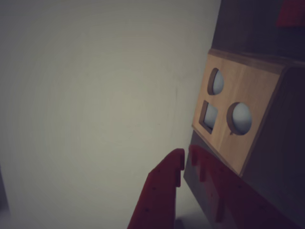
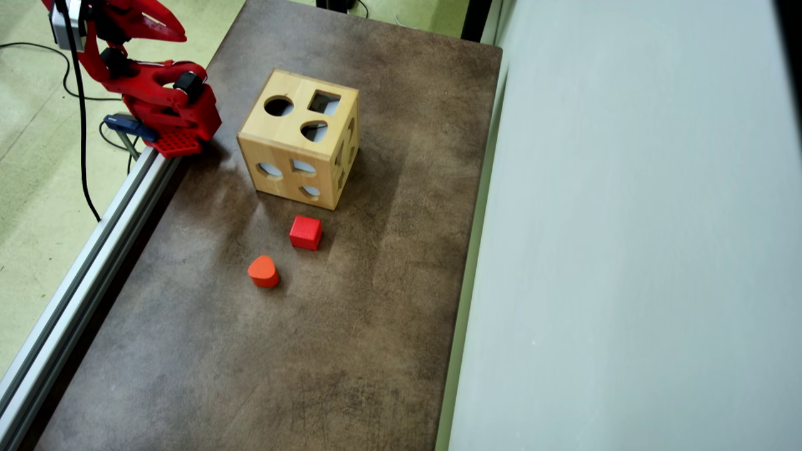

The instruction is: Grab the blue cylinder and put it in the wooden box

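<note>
The blue cylinder shows in neither view. The wooden box (image 2: 276, 134) stands on the brown table toward the back, with round and square cut-outs in its top and side faces. In the wrist view the wooden box (image 1: 252, 81) fills the right side, just beyond the fingertips. My red gripper (image 1: 186, 155) is shut, its tips nearly touching, and nothing is between them. In the overhead view the arm is folded back at the far left corner, and the gripper (image 2: 178, 31) is held up beside the table, left of the box.
A red cube (image 2: 306, 232) and an orange rounded block (image 2: 263, 271) lie in front of the box. An aluminium rail (image 2: 94, 250) runs along the table's left edge. A pale wall (image 2: 626, 250) borders the right side.
</note>
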